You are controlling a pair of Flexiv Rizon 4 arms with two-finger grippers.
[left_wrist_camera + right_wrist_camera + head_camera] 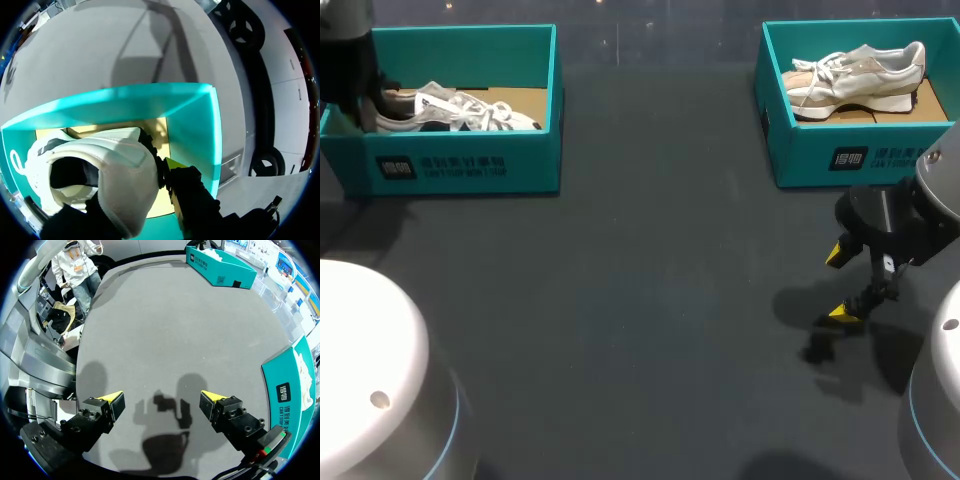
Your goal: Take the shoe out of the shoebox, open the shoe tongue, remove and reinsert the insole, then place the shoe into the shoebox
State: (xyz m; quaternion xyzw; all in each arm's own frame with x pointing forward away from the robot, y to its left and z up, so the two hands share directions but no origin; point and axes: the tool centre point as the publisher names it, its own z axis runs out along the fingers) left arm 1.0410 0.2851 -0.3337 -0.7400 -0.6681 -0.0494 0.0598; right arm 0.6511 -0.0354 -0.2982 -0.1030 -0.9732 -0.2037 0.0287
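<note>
Left gripper was clamped on the heel of the white shoe, which lay inside the left shoebox. Right gripper, fingers spread and empty, hung above the desk near the right shoebox.

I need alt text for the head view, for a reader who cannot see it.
A white shoe lies in the left shoebox and a beige shoe in the right shoebox, both teal, on a dark table. The left arm is at the left shoebox's outer end; the right gripper hangs open above the table near the right shoebox.
</note>
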